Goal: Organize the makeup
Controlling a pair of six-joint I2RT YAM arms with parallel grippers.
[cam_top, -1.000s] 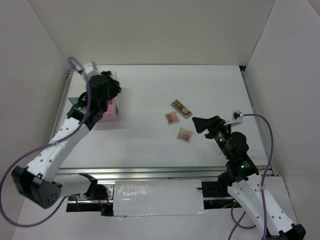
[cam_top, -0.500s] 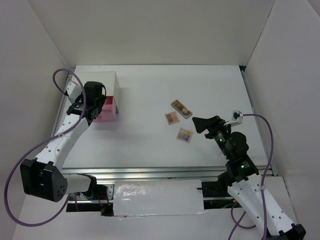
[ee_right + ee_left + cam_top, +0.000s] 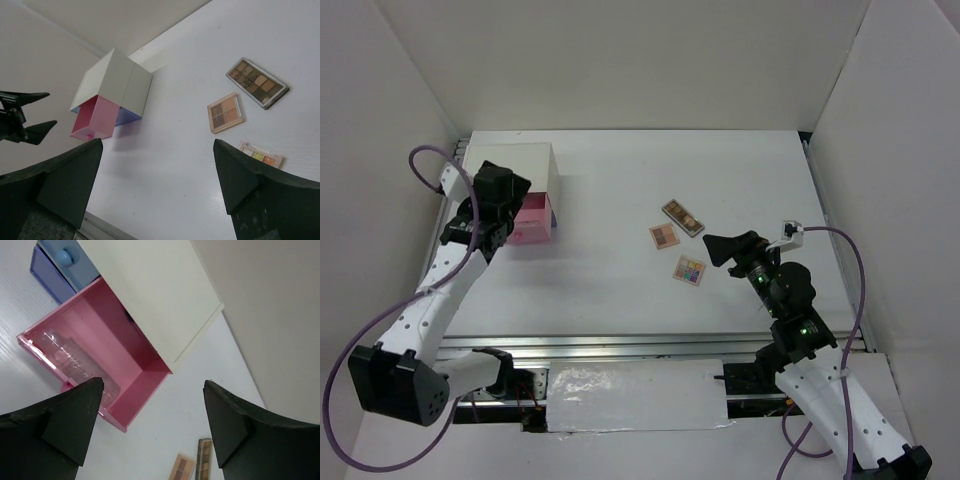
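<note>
Three flat palettes lie mid-table: brown [image 3: 683,217], pinkish-tan [image 3: 664,236] and multicoloured [image 3: 689,270]. The right wrist view shows them too: brown [image 3: 257,83], pinkish-tan [image 3: 226,112], multicoloured [image 3: 261,155]. The pink drawer [image 3: 115,340] of the white box [image 3: 155,290] stands open, with a clear makeup item [image 3: 75,362] lying inside. My left gripper [image 3: 154,385] is open and empty, raised beside the drawer's left side [image 3: 510,190]. My right gripper [image 3: 157,145] [image 3: 713,250] is open and empty, just right of the palettes. The dark-capped bottle and slim stick are out of view.
The white box [image 3: 525,170] sits at the table's far left, its pink drawer [image 3: 533,225] pulled toward the front. A blue drawer [image 3: 65,265] next to it is slightly open. White walls enclose the table on three sides.
My left arm has drawn back from above the box and pink drawer to their left side. The right arm and the palettes have not moved.
</note>
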